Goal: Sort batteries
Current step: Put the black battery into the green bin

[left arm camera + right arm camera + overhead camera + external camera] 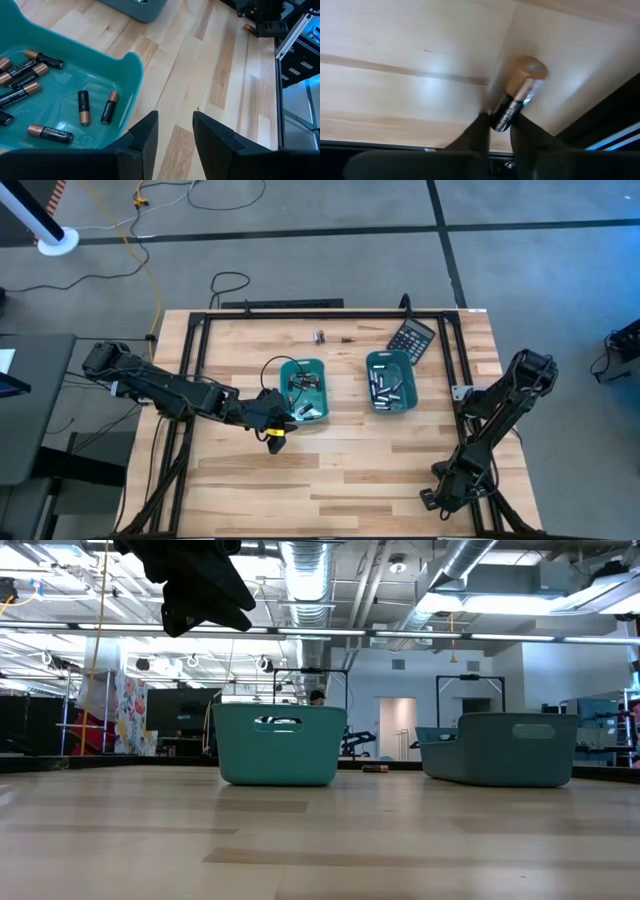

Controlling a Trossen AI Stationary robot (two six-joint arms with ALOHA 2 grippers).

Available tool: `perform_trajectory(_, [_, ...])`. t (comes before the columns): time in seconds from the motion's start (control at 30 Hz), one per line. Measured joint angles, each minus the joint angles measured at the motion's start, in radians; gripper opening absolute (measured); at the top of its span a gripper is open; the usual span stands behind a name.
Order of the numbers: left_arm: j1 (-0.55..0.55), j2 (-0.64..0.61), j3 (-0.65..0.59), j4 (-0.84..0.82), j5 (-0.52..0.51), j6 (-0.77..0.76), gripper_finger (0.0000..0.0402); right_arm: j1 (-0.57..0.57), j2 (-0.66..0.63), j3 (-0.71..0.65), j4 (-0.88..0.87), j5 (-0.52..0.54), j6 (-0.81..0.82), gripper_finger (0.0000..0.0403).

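Tabletop (395, 40); battery (517, 92) seemingly gripper-held (497, 131).

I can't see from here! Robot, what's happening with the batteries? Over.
Right gripper shut on battery, by table's right edge. Left gripper empty, fingers slightly apart, beside left tray. Both trays hold batteries. Nothing in the way.

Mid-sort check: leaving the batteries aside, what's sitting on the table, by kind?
Teal trays: 2
Black calculator: 1
Total: 3
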Motion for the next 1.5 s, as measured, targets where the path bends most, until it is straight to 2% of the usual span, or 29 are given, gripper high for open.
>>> perform_trajectory(0.1, [0.0,0.0,0.0,0.0,0.0,0.0,0.0119,0.0,-0.001,-0.001,0.008,0.002,-0.001,0.0052])
perform_trajectory(0.2, [0.0,0.0,0.0,0.0,0.0,0.0,0.0119,0.0,-0.001,-0.001,0.017,0.005,-0.008,0.0041])
perform_trajectory(0.37, [0.0,0.0,0.0,0.0,0.0,0.0,0.0119,0.0,0.001,-0.004,0.077,-0.002,-0.018,0.0043])
perform_trajectory(0.57, [0.0,0.0,0.0,0.0,0.0,0.0,0.0119,-0.007,0.005,-0.004,0.255,0.045,-0.051,0.0044])
perform_trajectory(0.73, [0.0,0.0,0.0,0.0,0.0,0.001,0.0119,-0.033,0.005,-0.004,0.268,0.09,-0.106,0.0044])
perform_trajectory(0.97, [0.0,0.0,0.0,-0.019,0.059,0.026,0.0119,-0.11,0.005,-0.003,0.414,0.228,-0.295,0.0044])
perform_trajectory(1.17, [0.0,-0.001,0.0,-0.105,0.076,0.038,0.0119,-0.172,0.004,0.0,0.559,0.278,-0.531,0.0045])
perform_trajectory(1.33, [0.0,-0.001,0.0,-0.19,0.098,0.039,0.0119,-0.234,0.003,0.03,0.512,0.298,-0.664,0.0045])
perform_trajectory(1.5, [0.0,-0.001,0.0,-0.276,0.103,0.068,0.0119,-0.321,0.003,0.08,0.384,0.3,-0.747,0.0045])
